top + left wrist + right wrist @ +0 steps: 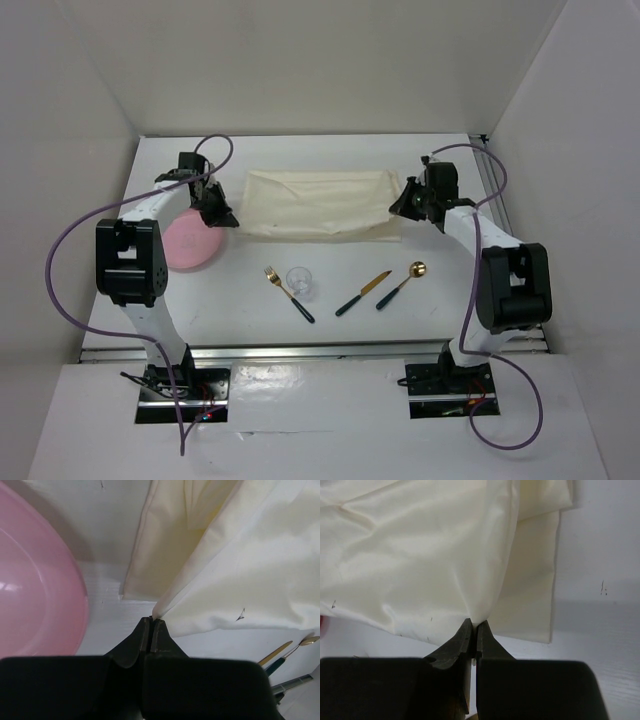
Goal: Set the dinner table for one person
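Robot lab booth: plain white walls point(330, 60) (left arm point(130, 262) bolted down)

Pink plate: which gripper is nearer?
Left. The left gripper is just beside the pink plate, pinching the cloth; the right gripper holds the cloth's opposite end.

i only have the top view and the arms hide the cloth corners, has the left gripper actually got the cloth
Observer: Yes. In the left wrist view the left gripper is shut on a pinched fold at the edge of the cream cloth.
Operator: and the right one
Observer: The right gripper is shut on a fold too. A lower layer of the cloth lies on the table beside it.
Operator: is the cloth lying over anything on the left
Observer: No. A strip of bare table shows between the pink plate and the cloth.
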